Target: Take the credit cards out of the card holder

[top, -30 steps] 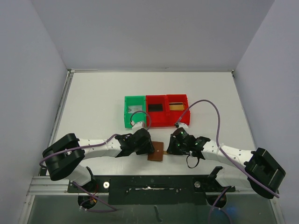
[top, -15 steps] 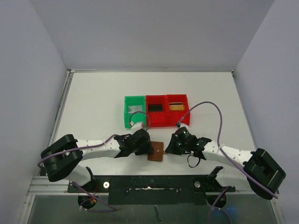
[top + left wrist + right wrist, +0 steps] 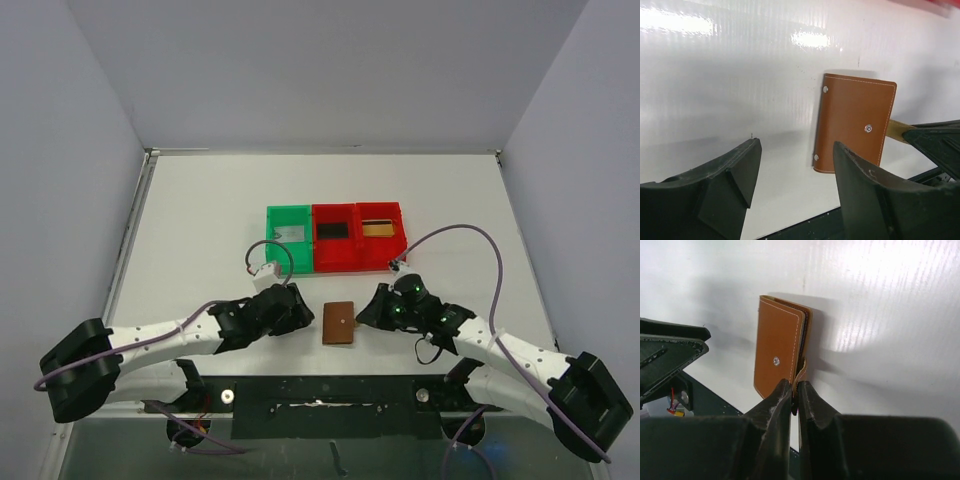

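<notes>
Card holder: is folded shut and tilted, its right edge lifted off the white table, near its front edge, between the two grippers, brown outer face and snap stud upward.

Left gripper: jaws stand well apart and hold nothing. It sits just left of the card holder, clear of it.

Right gripper: jaws are pressed almost together on the tan snap tab at the card holder's right edge; the tab is pinched between the fingertips.

Bins: a green bin and two red bins stand in a row farther back, well apart from the card holder. A gold card lies in the right-hand red one. What the other two contain I cannot tell for certain.
</notes>
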{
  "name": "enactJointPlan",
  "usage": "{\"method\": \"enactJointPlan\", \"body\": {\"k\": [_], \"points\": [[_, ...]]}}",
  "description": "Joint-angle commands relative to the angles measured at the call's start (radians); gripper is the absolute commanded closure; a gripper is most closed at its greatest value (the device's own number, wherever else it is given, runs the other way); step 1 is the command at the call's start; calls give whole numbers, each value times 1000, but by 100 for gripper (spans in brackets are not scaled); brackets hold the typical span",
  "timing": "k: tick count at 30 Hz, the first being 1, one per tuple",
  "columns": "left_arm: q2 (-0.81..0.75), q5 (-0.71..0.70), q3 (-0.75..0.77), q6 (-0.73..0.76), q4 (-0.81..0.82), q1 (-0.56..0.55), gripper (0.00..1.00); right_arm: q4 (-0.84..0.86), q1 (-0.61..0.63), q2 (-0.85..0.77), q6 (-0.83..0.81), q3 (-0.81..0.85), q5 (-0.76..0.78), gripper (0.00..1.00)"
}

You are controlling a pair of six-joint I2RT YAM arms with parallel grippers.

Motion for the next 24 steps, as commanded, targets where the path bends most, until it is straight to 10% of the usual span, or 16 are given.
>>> {"method": "enactJointPlan", "body": {"k": [1,24], "points": [[-118,-65,-37,-34,18,19,40,30,-3,-79,-63,58,-4,100],[-388,-66,-91,-40,-55,72,23,278,37,131,-124,207,-278,100]]}}
